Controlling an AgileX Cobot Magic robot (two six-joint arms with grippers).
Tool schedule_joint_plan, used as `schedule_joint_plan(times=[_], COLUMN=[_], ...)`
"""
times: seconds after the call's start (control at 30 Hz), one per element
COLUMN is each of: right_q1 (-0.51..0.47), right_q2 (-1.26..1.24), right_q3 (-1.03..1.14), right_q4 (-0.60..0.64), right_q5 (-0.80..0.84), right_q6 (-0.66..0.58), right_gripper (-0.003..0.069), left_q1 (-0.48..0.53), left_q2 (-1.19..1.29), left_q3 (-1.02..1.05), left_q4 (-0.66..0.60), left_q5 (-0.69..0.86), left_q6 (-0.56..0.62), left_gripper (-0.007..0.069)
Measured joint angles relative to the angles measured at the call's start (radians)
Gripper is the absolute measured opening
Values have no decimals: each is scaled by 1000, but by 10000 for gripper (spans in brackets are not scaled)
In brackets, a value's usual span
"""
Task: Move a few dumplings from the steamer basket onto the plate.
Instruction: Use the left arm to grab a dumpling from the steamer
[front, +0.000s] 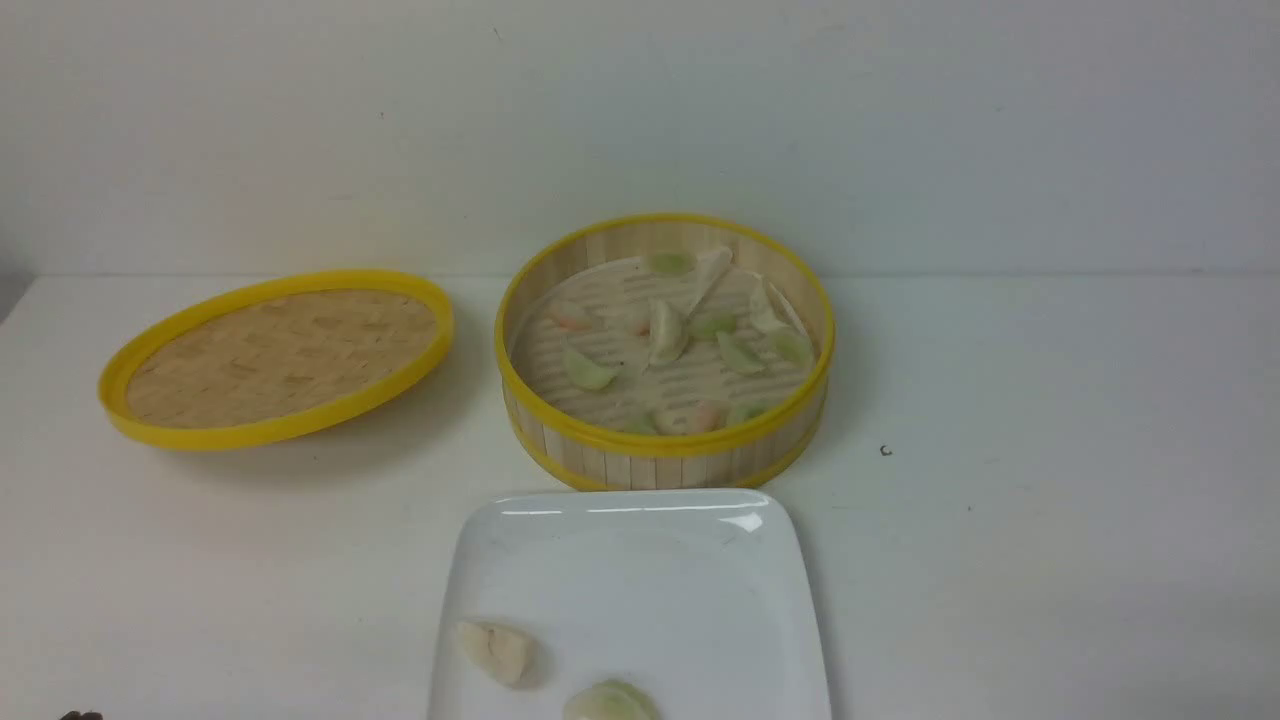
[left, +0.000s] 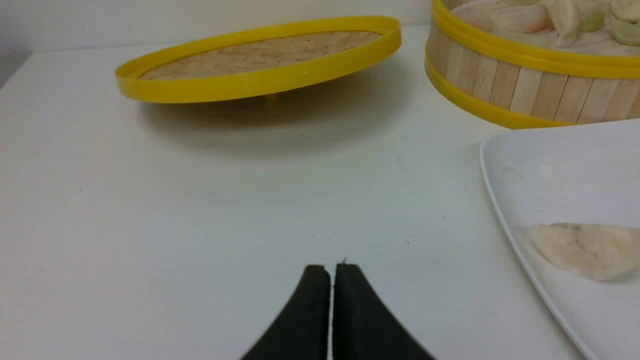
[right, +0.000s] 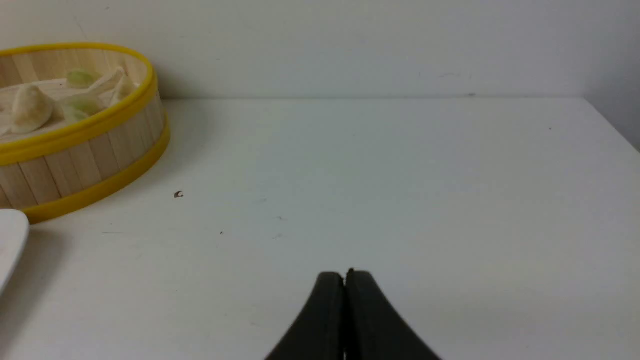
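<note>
The steamer basket (front: 600, 455) stands at the table's middle with several dumplings (front: 667, 330) on its slatted floor. The white plate (front: 640, 570) lies in front of it, with two dumplings near its front: a whitish one (front: 497, 650) and a green-pink one (front: 610, 703). In the left wrist view my left gripper (left: 332, 267) is shut and empty over bare table, left of the plate (left: 550, 165) and its whitish dumpling (left: 585, 250). In the right wrist view my right gripper (right: 344, 274) is shut and empty over bare table, right of the basket (right: 90, 155).
The flat yellow-rimmed woven lid (front: 280, 355) lies tilted left of the basket; it also shows in the left wrist view (left: 260, 60). A small dark speck (front: 885, 451) lies right of the basket. A white wall stands behind the table.
</note>
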Motion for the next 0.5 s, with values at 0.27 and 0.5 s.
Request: schedule_joint_plan(times=[0.27, 0.5], right_q1=[0, 0], right_q2=[0, 0], right_q3=[0, 0], right_q4=[0, 0], right_q5=[0, 0], right_q6=[0, 0], right_gripper=[-15, -15], left_q1=[0, 0], left_q2=[0, 0], left_q3=[0, 0], left_q4=[13, 54], left_q5=[0, 1], left_q6=[0, 0], left_gripper=[-6, -6])
